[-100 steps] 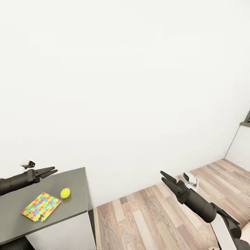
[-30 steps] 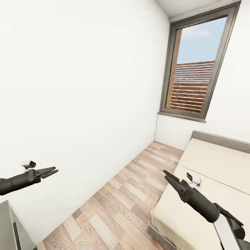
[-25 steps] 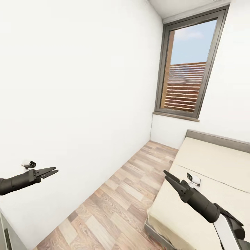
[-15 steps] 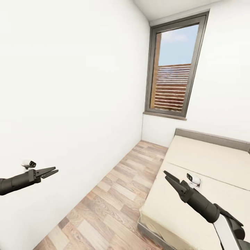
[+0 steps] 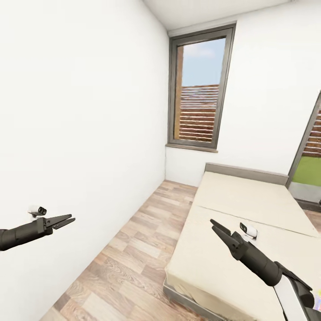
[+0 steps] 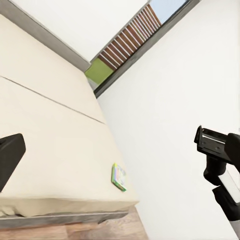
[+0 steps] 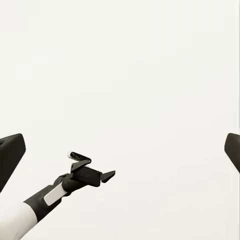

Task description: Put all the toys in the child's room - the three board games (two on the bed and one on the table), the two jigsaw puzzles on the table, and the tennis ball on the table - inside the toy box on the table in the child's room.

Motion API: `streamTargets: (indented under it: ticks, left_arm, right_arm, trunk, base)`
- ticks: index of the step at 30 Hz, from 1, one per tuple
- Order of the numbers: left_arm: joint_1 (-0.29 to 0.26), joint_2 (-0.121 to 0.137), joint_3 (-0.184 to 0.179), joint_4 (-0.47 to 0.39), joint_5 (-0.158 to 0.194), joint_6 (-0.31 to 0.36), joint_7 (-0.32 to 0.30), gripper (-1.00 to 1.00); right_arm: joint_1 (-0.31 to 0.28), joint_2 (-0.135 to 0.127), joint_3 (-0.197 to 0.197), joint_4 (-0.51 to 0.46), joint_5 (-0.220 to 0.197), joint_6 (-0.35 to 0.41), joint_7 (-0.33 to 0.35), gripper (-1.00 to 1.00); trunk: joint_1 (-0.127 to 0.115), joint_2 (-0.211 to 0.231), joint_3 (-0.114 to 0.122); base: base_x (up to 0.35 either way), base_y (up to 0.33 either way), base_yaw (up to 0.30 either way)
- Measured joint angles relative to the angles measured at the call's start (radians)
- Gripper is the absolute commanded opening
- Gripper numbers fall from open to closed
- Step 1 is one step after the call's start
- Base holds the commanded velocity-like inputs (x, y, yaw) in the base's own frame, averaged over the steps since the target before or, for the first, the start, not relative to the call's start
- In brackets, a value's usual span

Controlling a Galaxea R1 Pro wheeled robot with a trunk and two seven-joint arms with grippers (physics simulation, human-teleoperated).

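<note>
The child's room has a white wall [image 5: 80, 111] on the left, a tall window [image 5: 198, 89] far ahead and plank floor [image 5: 133, 249]. The bed [image 5: 249, 209] fills the right side. One board game [image 6: 119, 177] (green-edged) lies near its corner. The left gripper [image 5: 62, 221] and right gripper [image 5: 217, 228] both hover parted, empty.

board game [image 6: 119, 177] lid too small
</note>
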State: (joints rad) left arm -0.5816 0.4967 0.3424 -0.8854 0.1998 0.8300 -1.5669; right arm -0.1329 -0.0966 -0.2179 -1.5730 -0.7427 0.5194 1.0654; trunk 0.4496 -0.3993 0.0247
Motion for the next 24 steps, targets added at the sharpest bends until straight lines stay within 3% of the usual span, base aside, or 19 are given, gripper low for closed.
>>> streamTargets:
  ticks: [24]
  left_arm:
    - [0.000, 0.000, -0.002, 0.000, 0.000, 0.000, 0.000, 1.00]
  right_arm:
    - [0.000, 0.000, -0.002, 0.012, 0.001, -0.001, -0.005, 1.00]
  trunk:
    - [0.000, 0.000, 0.012]
  base:
    - [0.010, -0.021, -0.281]
